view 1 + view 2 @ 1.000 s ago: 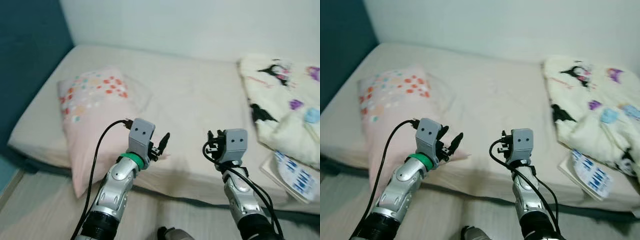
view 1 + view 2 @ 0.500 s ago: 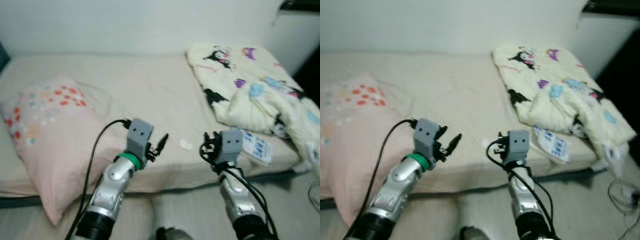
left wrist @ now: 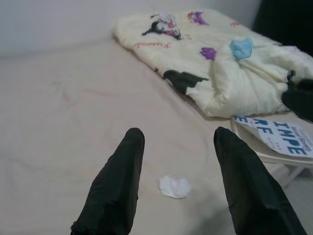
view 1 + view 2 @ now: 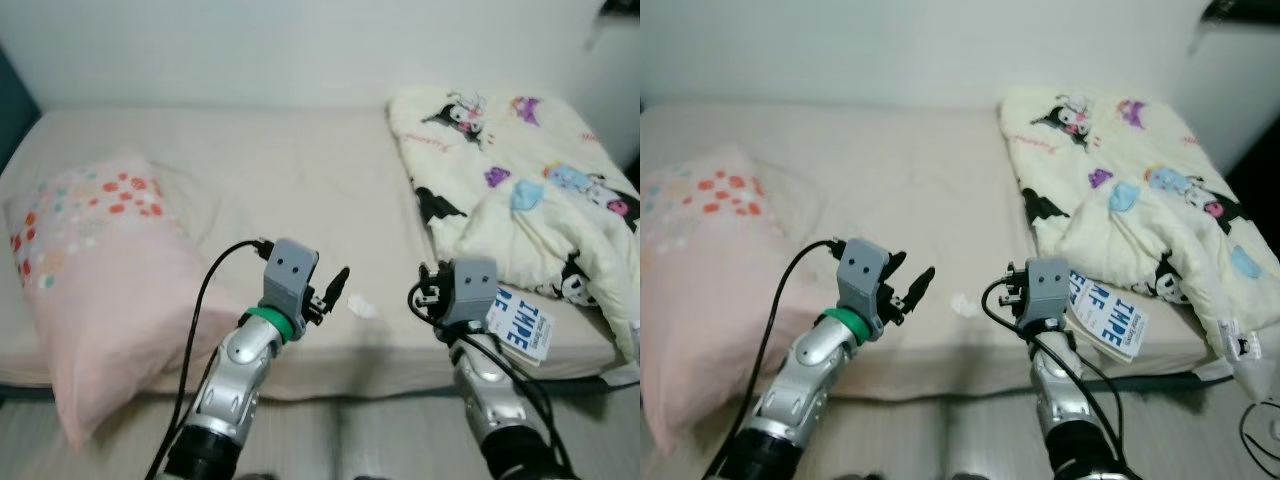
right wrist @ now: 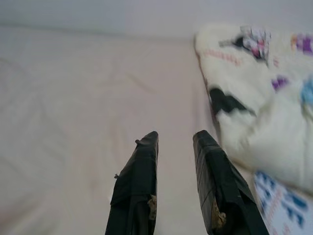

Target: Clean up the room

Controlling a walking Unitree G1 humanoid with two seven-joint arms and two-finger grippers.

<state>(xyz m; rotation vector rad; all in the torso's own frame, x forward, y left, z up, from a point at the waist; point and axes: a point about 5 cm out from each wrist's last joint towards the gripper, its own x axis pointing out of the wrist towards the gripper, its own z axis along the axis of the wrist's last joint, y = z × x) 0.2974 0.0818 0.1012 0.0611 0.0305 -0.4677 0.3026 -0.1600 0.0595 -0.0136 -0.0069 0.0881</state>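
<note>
Beige sheet covered the bed (image 4: 300, 170) against a white wall, with a pink pillow (image 4: 95, 270) left and a cartoon blanket (image 4: 520, 180) right. Near the edge lay a white tissue (image 3: 174, 186). Left gripper (image 3: 178, 183) hovered jaws wide, empty; right gripper (image 5: 176, 161) narrowly parted, empty.

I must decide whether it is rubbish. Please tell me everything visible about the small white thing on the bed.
The small white scrap looks like crumpled tissue or cotton, soft and irregular. It lies alone on the beige bedsheet near the front edge. Nothing but the sheet touches it. The left gripper hovers above it, fingers open.
</note>
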